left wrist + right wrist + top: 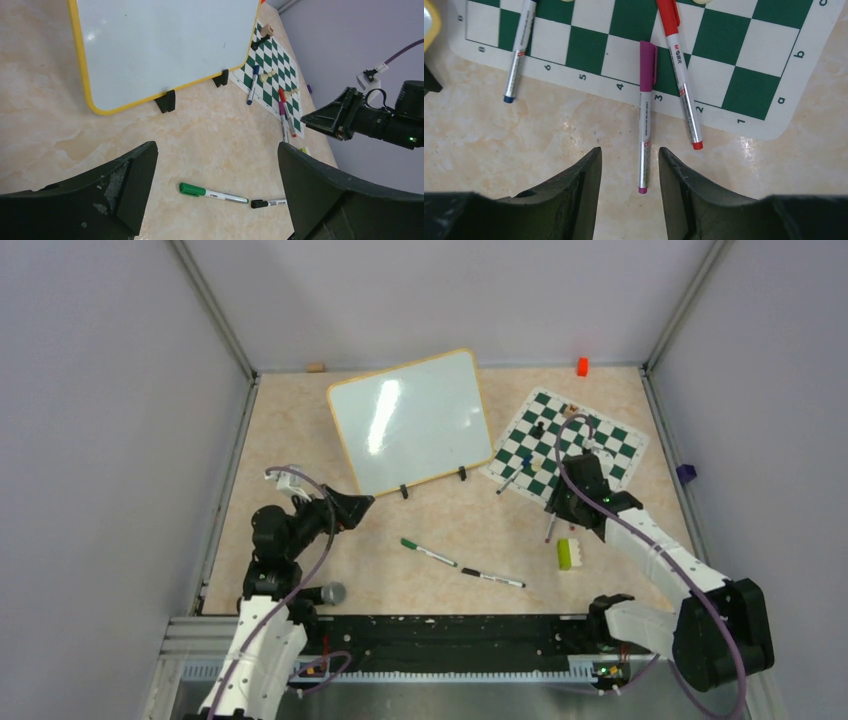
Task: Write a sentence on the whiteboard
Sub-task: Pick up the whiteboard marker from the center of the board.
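Whiteboard (410,420): one, propped on two black clip feet (166,101), far-left part of the counter (440,515). Face is blank. No word of the sentence is on it yet.

Right gripper (629,155): released, fingers spread, nothing held. Purple marker (644,125) lies straight ahead. Its tail end sits in the gap between the two fingers, and its cap end points away, resting on the edge of the chess mat (749,95). Its long axis runs along the gripper's line of reach, so a finger stands on either side of the barrel and would close across it. The fingertips do not touch the counter.

Left gripper (216,146): released, spread wide, empty. In the top view it sits just beside the whiteboard's near-left corner, well apart from the purple marker.

Judgement: the right arm is much the nearer to the marker, so the pick falls to it. The whiteboard lies to that gripper's left, well apart, so a carry across the counter would follow.

Count:
- Markers, five.
  - Purple.
  - Red marker (681,80), just beside the purple one and angled to it.
  - Blue marker (518,55), at the mat's edge nearer the board.
  - Green marker (428,553) and black marker (492,578), nearly end to end on open counter between the arms.
- Chess mat, one. It carries a few chess pieces, too small to count surely.
- Blocks, at least four: yellow-green block (565,554) near the right arm, orange block (582,366) at the far wall, purple block at the right wall, tan block at the far wall left of the board.
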Controlling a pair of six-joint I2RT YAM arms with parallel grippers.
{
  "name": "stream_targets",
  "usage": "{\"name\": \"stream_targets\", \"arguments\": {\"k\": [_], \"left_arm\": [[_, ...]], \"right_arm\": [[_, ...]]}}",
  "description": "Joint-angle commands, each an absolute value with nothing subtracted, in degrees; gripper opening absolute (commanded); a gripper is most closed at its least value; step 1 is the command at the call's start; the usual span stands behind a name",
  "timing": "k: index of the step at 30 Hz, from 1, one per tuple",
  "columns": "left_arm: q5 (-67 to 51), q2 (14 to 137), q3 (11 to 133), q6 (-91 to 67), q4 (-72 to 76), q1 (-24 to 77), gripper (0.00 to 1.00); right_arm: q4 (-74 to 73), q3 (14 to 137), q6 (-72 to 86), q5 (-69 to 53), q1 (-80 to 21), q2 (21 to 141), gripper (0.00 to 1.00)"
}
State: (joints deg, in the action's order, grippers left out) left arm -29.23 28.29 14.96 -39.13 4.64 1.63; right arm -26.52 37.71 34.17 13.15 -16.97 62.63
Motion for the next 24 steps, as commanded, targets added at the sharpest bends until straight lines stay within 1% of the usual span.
{"name": "stream_targets", "arguments": {"k": [1,10,12,14,15,17,18,19,21,24], "left_arm": [[-34.9,30.9,15.9,-39.4,10.6,1.7,0.94],[-35.6,30.3,15.5,-38.8,10.9,1.8,0.94],[-35.8,30.2,15.4,-38.8,11.1,1.8,0.94],[-36.0,30.3,15.4,-38.7,11.2,1.8,0.94],[-36.0,30.4,15.5,-38.7,11.2,1.8,0.94],[-36.1,30.5,15.6,-38.7,11.2,1.8,0.93],[-36.2,30.5,15.6,-38.7,11.1,1.8,0.93],[-36.2,30.6,15.6,-38.6,11.1,1.8,0.93],[-36.0,30.7,15.6,-38.7,10.8,1.8,0.93],[-36.0,31.2,15.8,-39.0,10.9,1.8,0.93]], "right_arm": [[-24.2,36.6,38.6,19.1,-18.1,66.1,0.45],[-20.5,35.7,38.9,17.3,-18.7,73.6,0.45],[-20.1,35.8,38.7,17.9,-19.2,74.9,0.44],[-19.8,35.9,38.6,18.1,-19.3,76.1,0.40],[-19.7,36.0,38.7,18.0,-19.3,76.7,0.35],[-19.6,36.2,38.4,17.6,-19.4,78.1,0.23],[-19.5,36.4,38.0,17.3,-19.4,78.6,0.13],[-19.9,36.6,37.9,17.2,-19.4,78.8,0.11],[-20.7,37.3,37.1,15.6,-19.4,78.2,0.00],[-20.6,39.2,31.1,5.8,-19.3,74.3,0.00]]}}
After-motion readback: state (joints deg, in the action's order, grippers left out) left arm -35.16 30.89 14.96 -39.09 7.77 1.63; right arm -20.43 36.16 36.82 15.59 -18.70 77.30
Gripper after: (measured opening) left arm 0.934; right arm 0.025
